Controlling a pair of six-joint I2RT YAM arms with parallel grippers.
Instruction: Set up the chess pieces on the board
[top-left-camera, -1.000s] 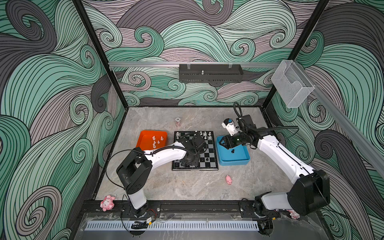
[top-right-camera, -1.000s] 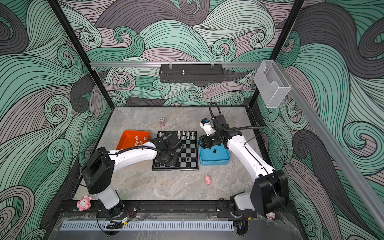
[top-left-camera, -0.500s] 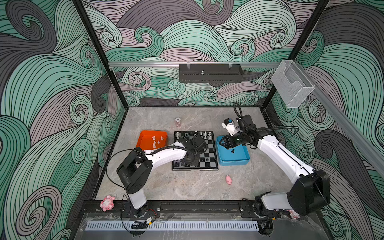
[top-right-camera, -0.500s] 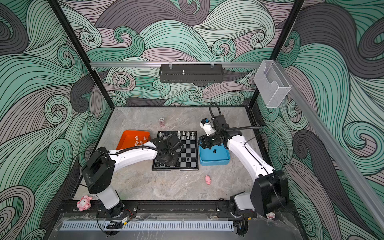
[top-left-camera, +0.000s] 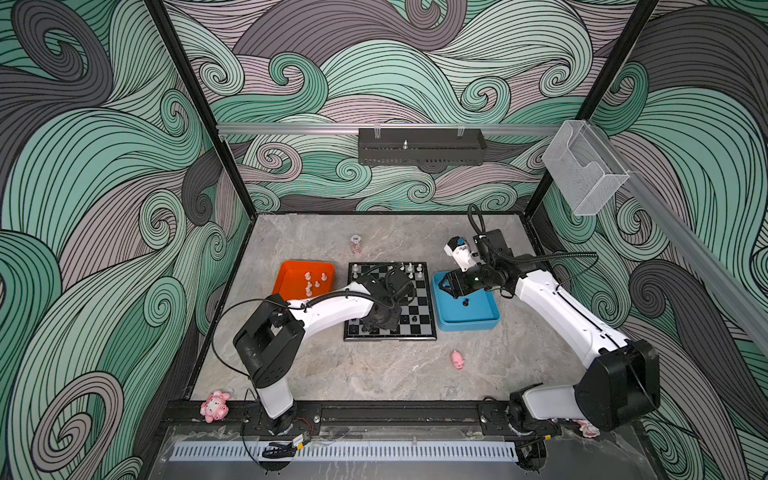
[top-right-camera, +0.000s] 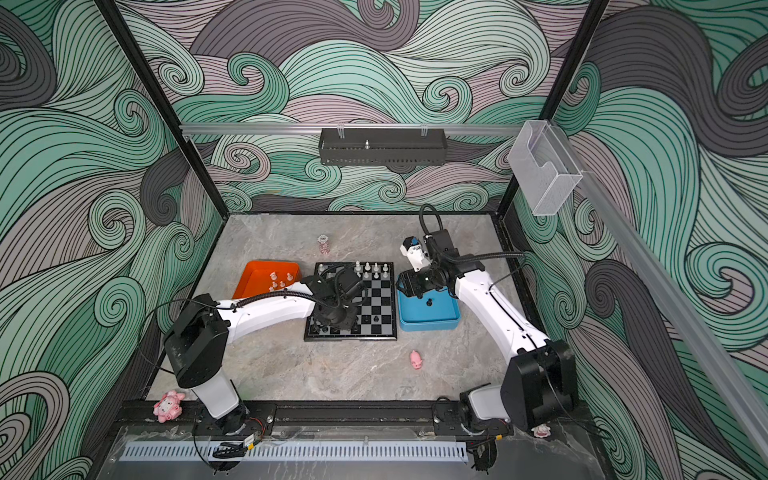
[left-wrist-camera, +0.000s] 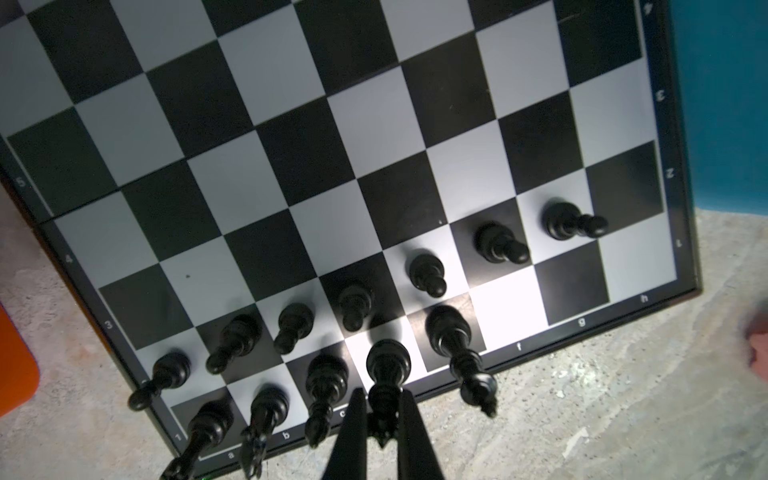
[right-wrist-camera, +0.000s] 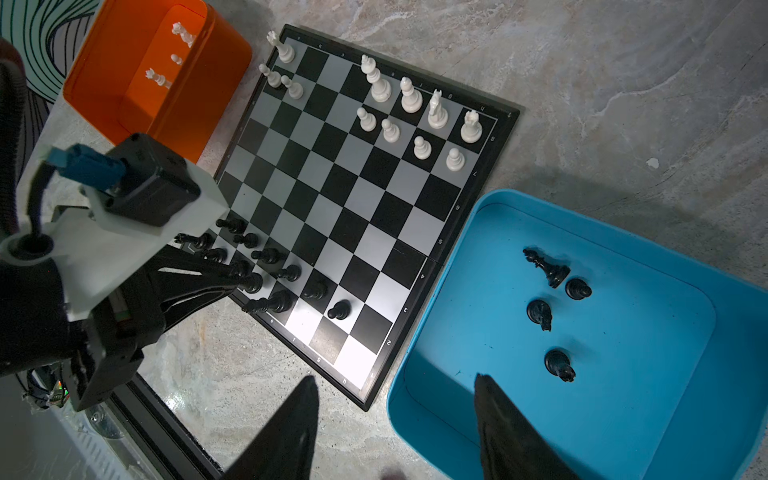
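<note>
The board (left-wrist-camera: 374, 124) lies mid-table, seen in both top views (top-left-camera: 419, 291) (top-right-camera: 380, 299). Black chess pieces fill much of its near two rows, white ones (right-wrist-camera: 411, 99) the far rows. My left gripper (left-wrist-camera: 382, 395) is shut on a tall black piece (left-wrist-camera: 388, 361) standing on a back-row square beside the black king (left-wrist-camera: 453, 336). My right gripper (right-wrist-camera: 395, 378) hangs open and empty over the far corner of the blue tray (right-wrist-camera: 665, 415), which holds several black pieces (right-wrist-camera: 539, 313). The orange tray (right-wrist-camera: 137, 95) holds several white pieces (top-left-camera: 308, 276).
A pink pig figurine (top-left-camera: 457, 359) lies on the table in front of the blue tray (top-left-camera: 482, 320). A small clear jar (top-left-camera: 355, 244) stands behind the board. A pink plush toy (top-left-camera: 215, 406) sits on the front rail.
</note>
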